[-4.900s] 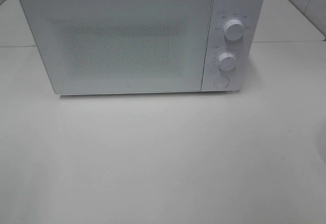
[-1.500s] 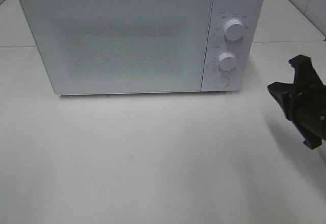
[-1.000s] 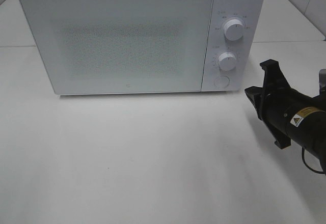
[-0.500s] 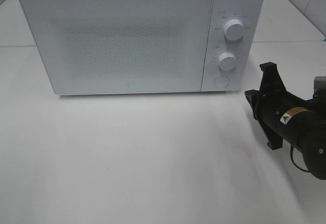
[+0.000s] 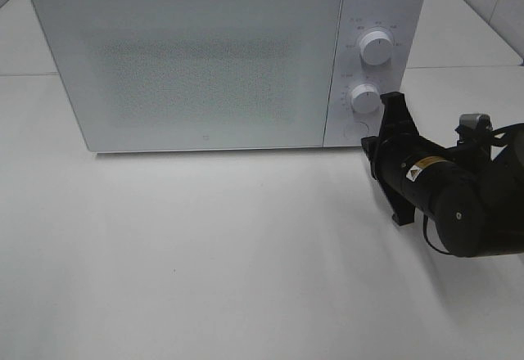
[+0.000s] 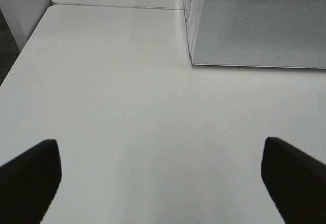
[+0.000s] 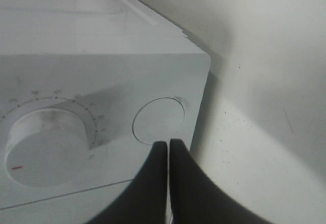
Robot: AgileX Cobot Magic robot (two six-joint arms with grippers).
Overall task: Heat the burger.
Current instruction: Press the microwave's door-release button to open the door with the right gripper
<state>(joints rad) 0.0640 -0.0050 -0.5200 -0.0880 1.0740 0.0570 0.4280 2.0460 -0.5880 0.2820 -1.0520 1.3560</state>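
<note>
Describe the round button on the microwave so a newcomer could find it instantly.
Start at the white microwave and go to the control strip at its right-hand end. Below the upper knob and lower knob sits the button: a flat disc flush with the panel, unlike the raised dials.

Right arm [image 5: 446,192] extended in from right, right jaws pressed together; left jaws spread wide.

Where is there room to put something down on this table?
The wide bare table in front of the microwave door is free, and the strip left of it too. Crowded at the right, where the right fingers sit by the round button.
</note>
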